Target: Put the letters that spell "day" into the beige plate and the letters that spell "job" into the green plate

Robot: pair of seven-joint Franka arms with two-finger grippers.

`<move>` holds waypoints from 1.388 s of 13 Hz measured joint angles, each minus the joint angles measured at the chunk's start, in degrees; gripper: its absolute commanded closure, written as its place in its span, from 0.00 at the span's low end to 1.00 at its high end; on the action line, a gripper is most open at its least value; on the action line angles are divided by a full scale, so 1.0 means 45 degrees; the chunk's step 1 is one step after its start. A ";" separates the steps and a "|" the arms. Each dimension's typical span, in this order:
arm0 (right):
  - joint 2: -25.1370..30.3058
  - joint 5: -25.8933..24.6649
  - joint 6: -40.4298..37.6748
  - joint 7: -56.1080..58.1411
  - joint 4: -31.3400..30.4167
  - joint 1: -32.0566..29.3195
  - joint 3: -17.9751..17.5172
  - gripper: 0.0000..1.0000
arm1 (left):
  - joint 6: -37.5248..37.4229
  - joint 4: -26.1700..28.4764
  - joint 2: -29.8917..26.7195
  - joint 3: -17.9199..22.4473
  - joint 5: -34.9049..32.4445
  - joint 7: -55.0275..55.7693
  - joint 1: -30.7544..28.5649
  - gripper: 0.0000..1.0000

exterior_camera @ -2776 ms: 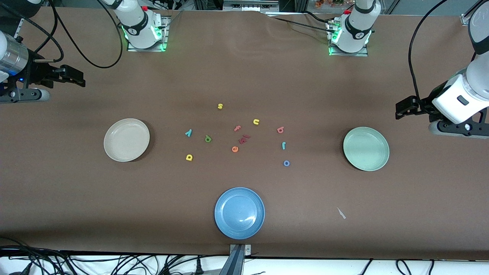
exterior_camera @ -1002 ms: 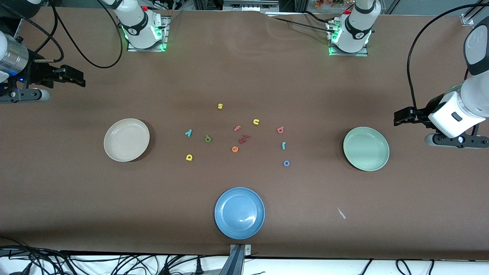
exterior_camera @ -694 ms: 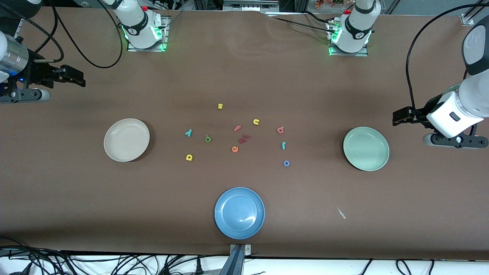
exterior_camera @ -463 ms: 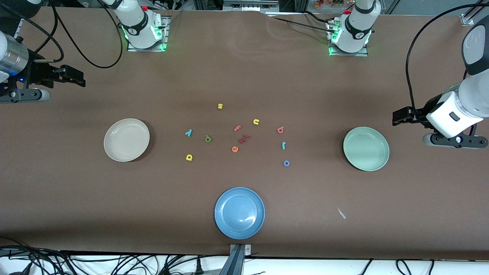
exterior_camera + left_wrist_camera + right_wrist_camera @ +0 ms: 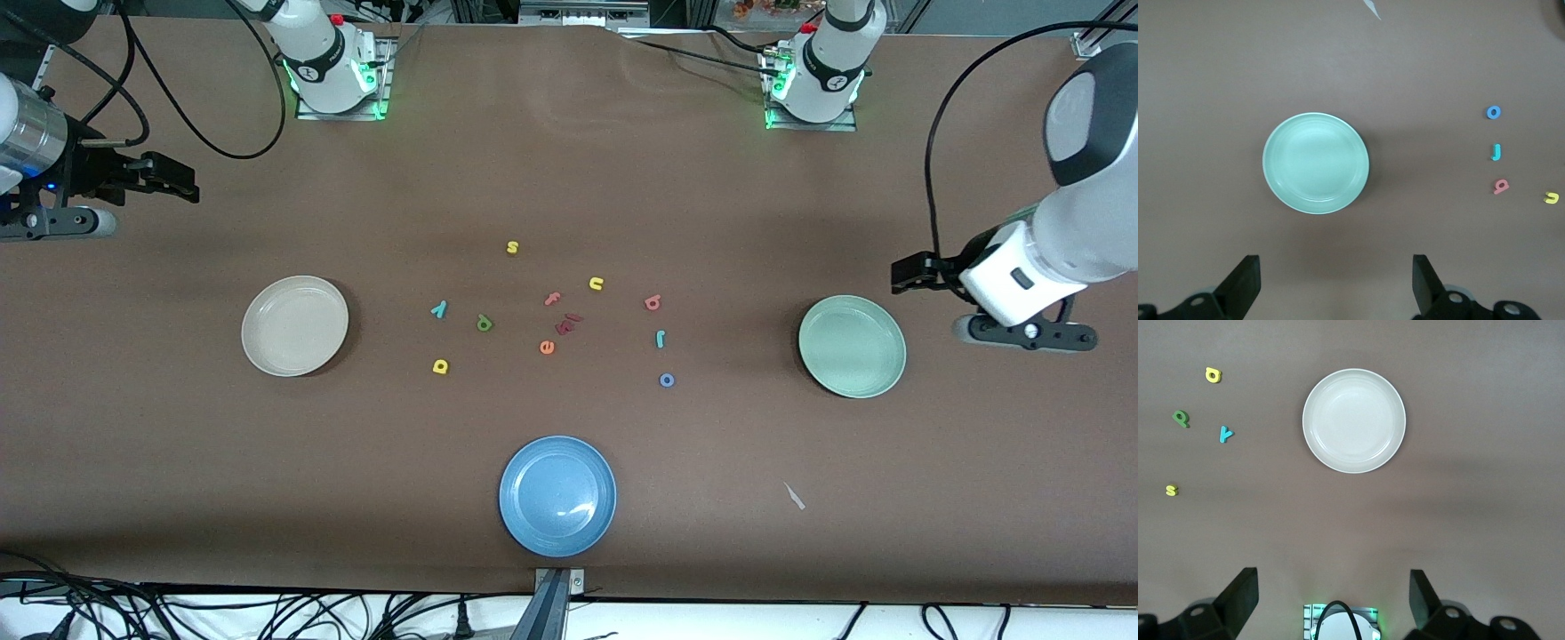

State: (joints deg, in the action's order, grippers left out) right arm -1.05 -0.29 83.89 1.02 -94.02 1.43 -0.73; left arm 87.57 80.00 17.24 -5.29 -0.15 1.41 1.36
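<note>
About eleven letters remain for you on the counter (image 5: 569, 178), none yet in the beige plate (image 5: 294, 325) or green plate (image 5: 852, 346); left gripper (image 5: 909, 273) by the green plate and waiting right gripper (image 5: 169, 178) show released fingers.

Table (image 5: 569, 178) seen from high front cam; wrist cams aimed straight down, left showing green plate (image 5: 1315, 163), right beige plate (image 5: 1354, 421).

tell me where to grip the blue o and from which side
Come straight down from above: the blue o lies flat on the table, apart from the teal j, so no neighbour crowds it. Probably best to close the fingers across the outside of the ring, one on each rim edge. The left gripper, open beside the green plate, is the closer one.
</note>
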 measured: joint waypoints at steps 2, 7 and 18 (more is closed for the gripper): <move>-0.0005 0.0002 0.0000 0.0000 0.0000 0.0000 0.0000 0.00 | 0.0004 0.0007 0.0221 -0.0008 0.0281 0.0358 0.0200 0.00; -0.0037 0.0016 0.0003 -0.0304 -0.0001 0.0007 -0.0003 0.00 | 0.0009 0.0030 0.0850 -0.0045 0.0603 0.1602 0.1055 0.00; -0.0243 0.0176 0.0843 -0.2515 -0.0427 0.0096 -0.1659 0.00 | 0.0928 0.0001 0.1639 -0.0011 0.1767 0.4094 0.2288 0.00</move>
State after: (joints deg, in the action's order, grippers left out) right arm -2.14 0.50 87.68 -10.30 -95.94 1.86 -8.20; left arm 91.75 80.01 24.61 -5.34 7.80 19.83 11.66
